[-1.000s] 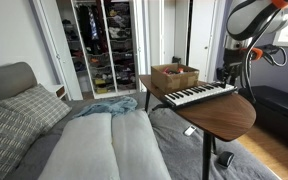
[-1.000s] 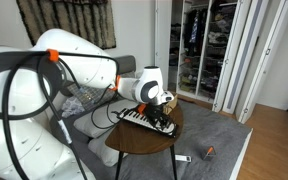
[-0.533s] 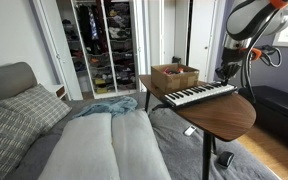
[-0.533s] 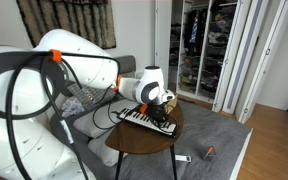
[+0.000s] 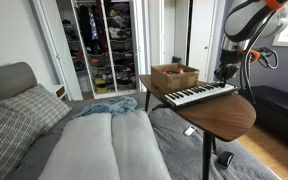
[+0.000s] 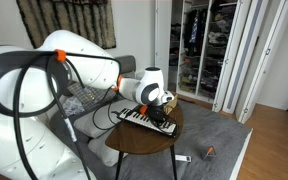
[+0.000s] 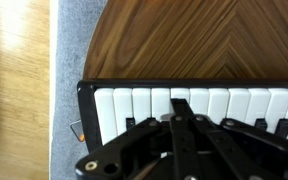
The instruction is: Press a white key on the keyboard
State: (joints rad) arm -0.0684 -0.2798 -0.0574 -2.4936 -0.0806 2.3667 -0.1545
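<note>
The keyboard (image 5: 192, 95) is a slim dark board with white and black keys, lying across the round wooden table (image 5: 224, 118); it also shows in the exterior view from behind the arm (image 6: 142, 119). In the wrist view its white keys (image 7: 224, 103) run along the table's edge. My gripper (image 7: 180, 102) is shut, its two fingers pressed together into one dark bar whose tip lies over a white key near the keyboard's end. From outside, the gripper (image 5: 222, 76) hangs just above that end, also seen close to the keys (image 6: 167, 106). Contact with the key cannot be made out.
A brown cardboard box (image 5: 174, 76) stands on the table behind the keyboard. A bed with grey bedding (image 5: 94, 140) lies beside the table. Grey carpet (image 7: 69, 60) and wooden floor (image 7: 14, 90) lie below the table's edge. An open wardrobe (image 5: 102, 45) stands at the back.
The jaws have closed to fully shut. The arm itself has barely shifted above the keyboard's end.
</note>
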